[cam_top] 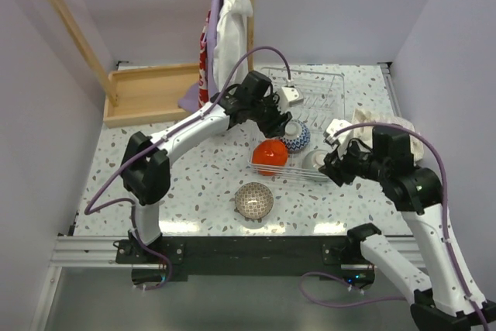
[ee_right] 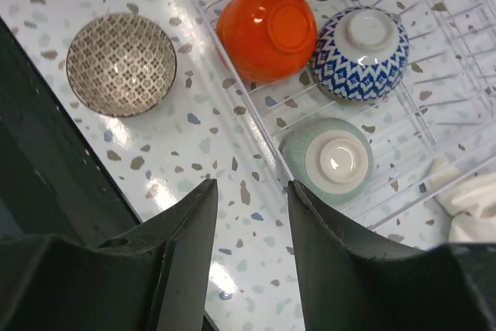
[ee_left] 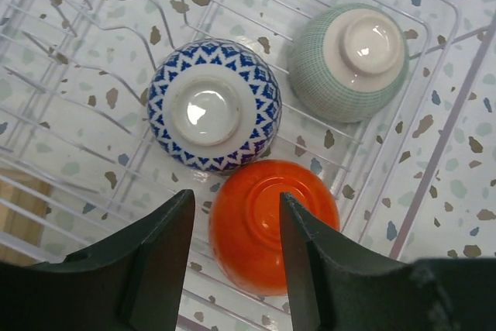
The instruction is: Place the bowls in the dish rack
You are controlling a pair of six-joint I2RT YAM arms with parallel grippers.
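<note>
Left gripper [ee_left: 234, 205], terrazzo table [cam_top: 194, 184], seemingly lilac walls [cam_top: 349, 5]

Left arm [cam_top: 186, 133]: rises from base at near edge of table [cam_top: 194, 191], elbow bent, forearm stretched right and toward far edge. Left gripper [ee_left: 234, 199]: pointing down, fingers apart, nothing between them. Right arm [cam_top: 418, 184]: folded near right edge, wrist turned left. Right gripper [ee_right: 252, 185]: aimed down, fingers apart, empty.

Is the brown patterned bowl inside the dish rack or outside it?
Outside. The brown patterned bowl stands upright on the table, apart from the near edge of the dish rack.
</note>
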